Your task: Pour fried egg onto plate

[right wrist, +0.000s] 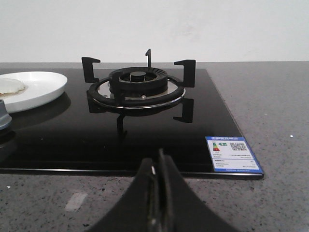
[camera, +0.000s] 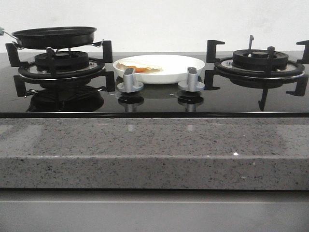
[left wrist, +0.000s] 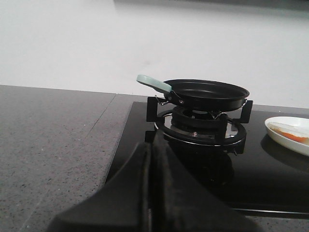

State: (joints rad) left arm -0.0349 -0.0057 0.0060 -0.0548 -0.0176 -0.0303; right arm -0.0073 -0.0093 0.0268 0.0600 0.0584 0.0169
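1. Two sets of fingers, left [left wrist: 150, 203] and right [right wrist: 157, 203], are pressed together and hold nothing.
2. We see the egg [camera: 140, 66] already on the plate [camera: 186, 63], between the burners on the worktop [camera: 154, 154].
3. The pan [left wrist: 207, 92] sits empty on the left burner, nearer our left arm, ahead of its fingers.
4. We judge pouring done.

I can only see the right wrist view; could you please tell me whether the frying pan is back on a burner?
Observer: Yes, the frying pan sits on the left burner.
Operator: Thank you. Is the egg out of it?
Observer: The fried egg lies on the plate, toward its left side.
Operator: And is the left gripper holding anything?
Observer: No, the left gripper is shut on nothing, short of the hob, apart from the pan's pale green handle.
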